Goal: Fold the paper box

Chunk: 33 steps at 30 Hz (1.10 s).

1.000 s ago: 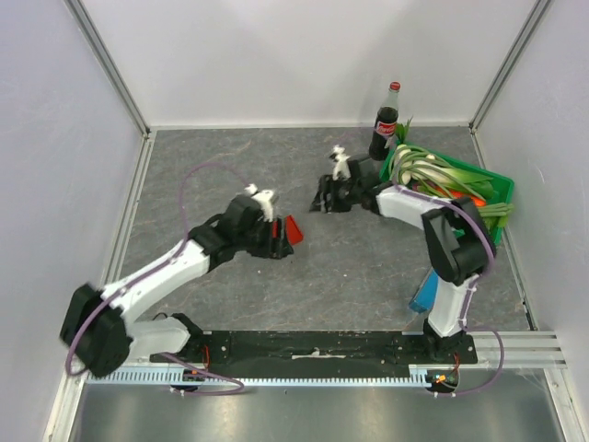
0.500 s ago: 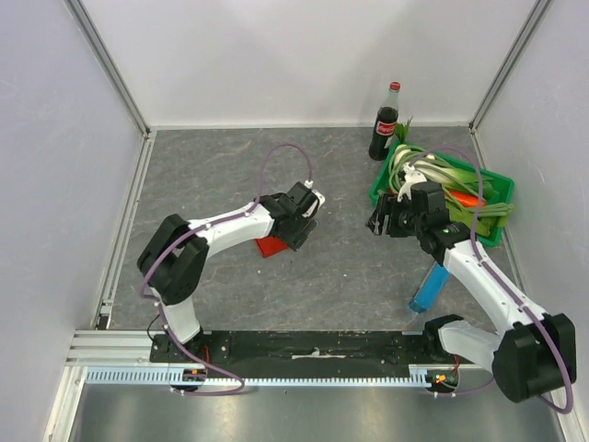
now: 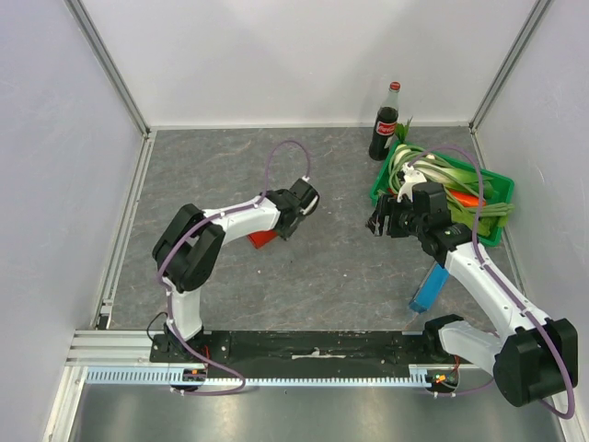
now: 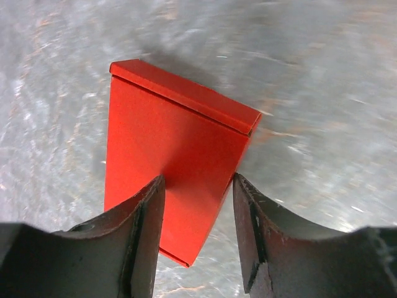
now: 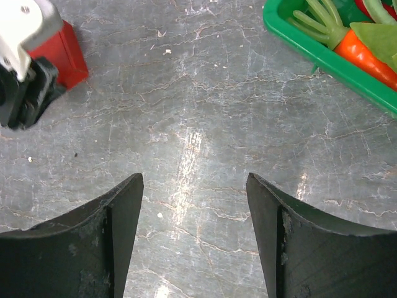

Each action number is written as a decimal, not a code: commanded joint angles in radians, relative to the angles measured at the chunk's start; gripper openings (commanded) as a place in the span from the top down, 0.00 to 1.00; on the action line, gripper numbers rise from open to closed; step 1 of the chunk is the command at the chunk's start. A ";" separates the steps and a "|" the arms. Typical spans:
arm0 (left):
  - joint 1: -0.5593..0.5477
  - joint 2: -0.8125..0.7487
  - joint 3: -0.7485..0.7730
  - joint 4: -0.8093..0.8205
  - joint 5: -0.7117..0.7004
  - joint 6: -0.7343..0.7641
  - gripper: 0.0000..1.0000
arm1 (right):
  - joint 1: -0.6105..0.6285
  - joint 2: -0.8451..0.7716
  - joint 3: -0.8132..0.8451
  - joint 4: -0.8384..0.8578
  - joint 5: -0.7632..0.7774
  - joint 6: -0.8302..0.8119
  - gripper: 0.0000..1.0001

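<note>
The paper box (image 4: 173,136) lies flat on the grey surface (image 5: 205,93), a little left of the middle. It already looks like a closed red pack, with one folded flap running along its far edge. The left claw (image 4: 198,180) sits low over the pack's near end with its fingers apart. They hold the pack, and the red card shows through the gap and spreads wider than it. That pose probably suits shifting the pack. The right claw (image 5: 193,180) hangs spread and empty over bare surface, between the pack and the green crate (image 5: 322,53) on the right. It is likely parked there to stay out of the way while remaining close enough to help.
</note>
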 commanded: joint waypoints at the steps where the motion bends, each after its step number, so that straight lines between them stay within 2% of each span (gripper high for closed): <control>1: 0.125 0.053 0.037 -0.059 -0.092 -0.044 0.48 | -0.001 0.004 0.010 0.005 -0.002 -0.031 0.25; 9: 0.359 0.089 0.118 -0.094 -0.095 -0.009 0.48 | -0.001 0.041 0.036 -0.002 -0.011 -0.053 0.25; 17: 0.571 0.130 0.171 -0.079 -0.164 0.074 0.46 | -0.003 0.081 0.069 -0.009 -0.026 -0.068 0.25; 19: 0.648 0.127 0.198 -0.088 -0.114 0.048 0.46 | -0.003 0.084 0.075 -0.012 -0.032 -0.072 0.25; 26: 0.774 0.164 0.223 -0.068 -0.124 0.079 0.45 | -0.003 0.088 0.069 -0.020 -0.081 -0.066 0.25; 33: 0.833 0.156 0.194 -0.041 -0.115 0.094 0.44 | -0.003 0.102 0.062 -0.020 -0.086 -0.074 0.25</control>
